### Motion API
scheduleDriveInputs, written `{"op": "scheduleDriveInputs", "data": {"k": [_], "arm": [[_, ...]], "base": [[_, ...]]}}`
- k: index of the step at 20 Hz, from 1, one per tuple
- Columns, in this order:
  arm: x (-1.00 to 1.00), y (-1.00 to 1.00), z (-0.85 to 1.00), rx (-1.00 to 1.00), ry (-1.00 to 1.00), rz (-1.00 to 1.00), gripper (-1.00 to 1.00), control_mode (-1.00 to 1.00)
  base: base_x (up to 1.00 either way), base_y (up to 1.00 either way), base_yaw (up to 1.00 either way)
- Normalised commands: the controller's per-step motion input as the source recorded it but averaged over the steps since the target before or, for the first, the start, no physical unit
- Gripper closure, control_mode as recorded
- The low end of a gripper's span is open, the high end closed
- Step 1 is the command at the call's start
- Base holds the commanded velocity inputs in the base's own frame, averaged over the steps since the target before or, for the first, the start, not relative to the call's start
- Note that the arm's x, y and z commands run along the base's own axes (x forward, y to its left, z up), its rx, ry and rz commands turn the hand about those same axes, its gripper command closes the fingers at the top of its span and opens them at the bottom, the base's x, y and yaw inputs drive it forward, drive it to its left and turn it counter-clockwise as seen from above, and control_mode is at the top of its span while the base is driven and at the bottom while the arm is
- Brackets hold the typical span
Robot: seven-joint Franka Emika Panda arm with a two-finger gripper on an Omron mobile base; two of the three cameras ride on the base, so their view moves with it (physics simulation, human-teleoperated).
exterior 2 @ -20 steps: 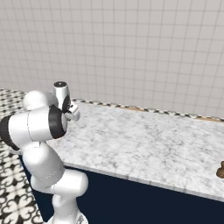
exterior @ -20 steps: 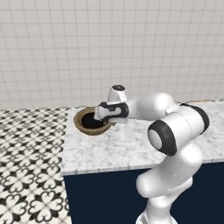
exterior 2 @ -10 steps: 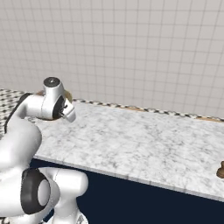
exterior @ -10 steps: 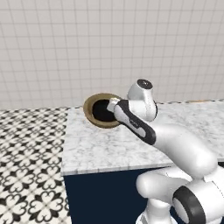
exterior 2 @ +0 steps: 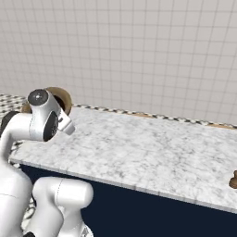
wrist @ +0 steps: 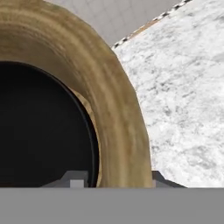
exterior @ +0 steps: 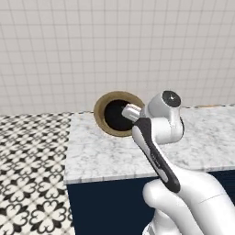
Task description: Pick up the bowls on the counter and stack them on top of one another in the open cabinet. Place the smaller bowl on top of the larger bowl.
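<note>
The larger bowl (exterior: 101,105) of light brown wood is lifted off the counter (exterior: 105,153) and tipped up on edge, its hollow facing the left base camera. The smaller bowl (exterior: 114,114), glossy black, sits nested inside it. My gripper (exterior: 131,114) is shut on the wooden rim at the bowl's right side. In the hand view the thick wooden rim (wrist: 118,109) runs down between my two fingertips (wrist: 118,180), with the black bowl (wrist: 39,131) to its left and marble (wrist: 183,87) to its right. From the right base view the wooden bowl (exterior 2: 63,96) peeks out behind my hand. The open cabinet is out of view.
A small brown object (exterior 2: 233,179) stands at the counter's far right edge. The long marble top (exterior 2: 139,143) stretches right of the arm. Black-and-white patterned floor (exterior: 32,174) lies left of the counter's end. A tiled wall backs the counter.
The nested bowls have risen from the counter and tipped up on edge. My arm has swung and reared up with them, the hand moving right and higher.
</note>
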Motion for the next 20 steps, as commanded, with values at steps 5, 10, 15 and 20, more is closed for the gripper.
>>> {"op": "scheduleDriveInputs", "data": {"k": [5, 10, 15, 20], "arm": [[-0.12, 0.0, 0.05, 0.0, -0.05, 0.01, 1.0, 1.0], [0.0, 0.0, 0.0, 0.0, 0.0, 0.0, 1.0, 1.0], [0.0, 0.0, 0.0, 0.0, 0.0, 0.0, 1.0, 1.0], [0.0, 0.0, 0.0, 0.0, 0.0, 0.0, 1.0, 1.0]], "base": [[-0.56, 0.06, 0.3], [-0.42, 0.11, 0.82], [-0.06, 0.11, 0.96], [0.07, 0.16, 0.9]]}}
